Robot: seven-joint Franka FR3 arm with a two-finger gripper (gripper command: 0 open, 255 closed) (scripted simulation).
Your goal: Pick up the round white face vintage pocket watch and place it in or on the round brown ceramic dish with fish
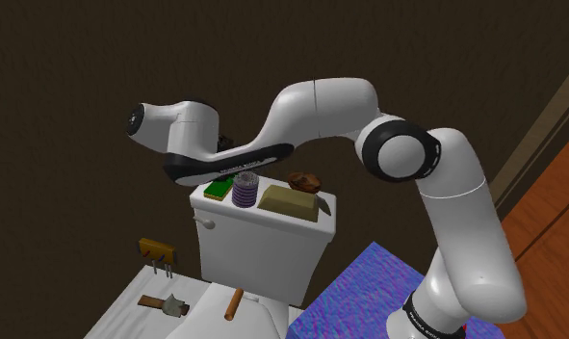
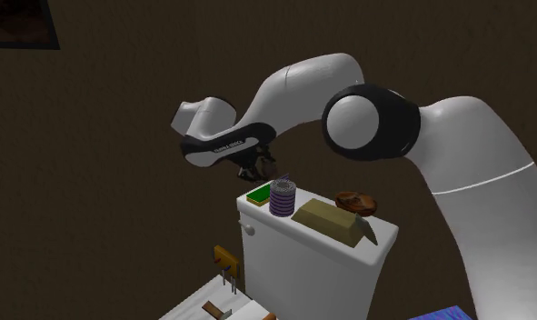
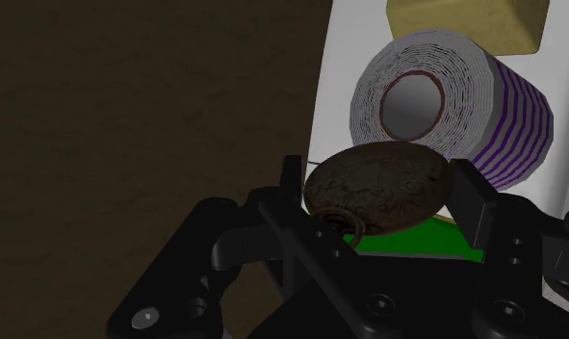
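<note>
Gripper (image 3: 380,190) clamped on the pocket watch (image 3: 369,178), its brown engraved case showing, held above the toilet tank (image 1: 263,241) near the green block (image 2: 258,194). The pick-up looks done; transfer to the brown dish (image 2: 355,202) at the tank's other end is not yet done.

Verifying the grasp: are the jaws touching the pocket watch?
Touching. Wrist view: the pocket watch sits clasped in the gripper, jaws pressed against both its sides, no gap showing.

Brown pocket watch (image 3: 378,185) (ornate back showing) clasped in jaws, brown dish (image 1: 305,181) on tank (image 1: 268,246)
</note>
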